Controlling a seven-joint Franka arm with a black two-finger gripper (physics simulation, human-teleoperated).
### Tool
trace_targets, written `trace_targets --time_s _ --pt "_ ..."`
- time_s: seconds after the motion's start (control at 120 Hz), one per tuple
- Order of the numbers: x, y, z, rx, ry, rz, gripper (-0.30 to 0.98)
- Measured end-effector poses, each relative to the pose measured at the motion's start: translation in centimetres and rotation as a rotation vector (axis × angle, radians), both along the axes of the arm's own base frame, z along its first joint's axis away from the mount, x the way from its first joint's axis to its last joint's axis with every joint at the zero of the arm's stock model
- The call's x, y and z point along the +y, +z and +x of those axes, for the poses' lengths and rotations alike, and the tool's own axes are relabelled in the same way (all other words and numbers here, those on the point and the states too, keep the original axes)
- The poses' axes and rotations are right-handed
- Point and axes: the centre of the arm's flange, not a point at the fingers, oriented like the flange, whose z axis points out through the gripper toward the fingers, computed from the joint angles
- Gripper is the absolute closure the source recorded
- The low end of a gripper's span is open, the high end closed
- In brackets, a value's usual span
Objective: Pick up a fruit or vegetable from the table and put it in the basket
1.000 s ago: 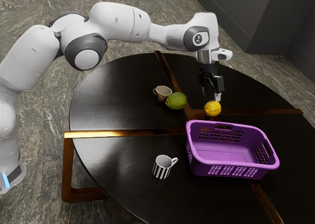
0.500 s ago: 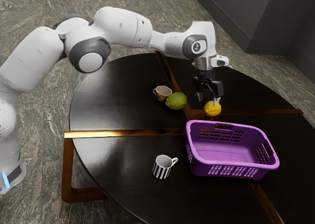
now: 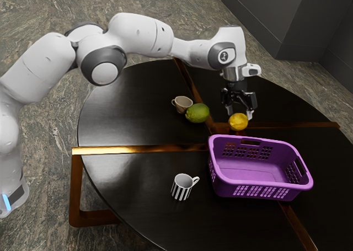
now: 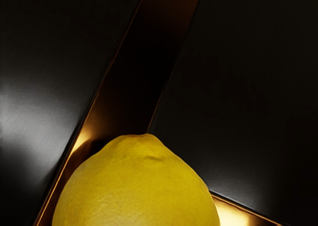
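My gripper (image 3: 240,113) is open just above the yellow lemon (image 3: 238,122), one finger toward each side of its top. The lemon rests on the dark round table near the crossing of the brown strips. In the wrist view the lemon (image 4: 136,186) lies large and close under my hand. A green lime-like fruit (image 3: 197,113) sits on the table to the exterior view's left of the lemon. The purple basket (image 3: 256,190) stands beside the lemon, nearer the exterior camera, with no fruit inside.
A pale cup (image 3: 182,104) stands close against or beside the green fruit. The black-and-white striped mug (image 3: 181,187) is on the table to the exterior view's left of the basket. Brown strips cross the dark tabletop (image 3: 132,118).
Over the last second my hand has come down and turned. Since half a second ago it has shifted a little toward the exterior view's right, over the lemon. The fruits and basket have stayed put.
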Motion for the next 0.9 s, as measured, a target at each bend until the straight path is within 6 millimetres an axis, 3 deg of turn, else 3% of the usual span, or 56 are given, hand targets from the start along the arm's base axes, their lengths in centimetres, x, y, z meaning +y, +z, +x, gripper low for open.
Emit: trace_targets --time_s 0.292,0.9 --pt "1.9 -0.4 -0.1 0.009 0.057 -0.007 0.00" --pt "0.2 -1.9 0.8 0.003 0.080 -0.024 0.00"
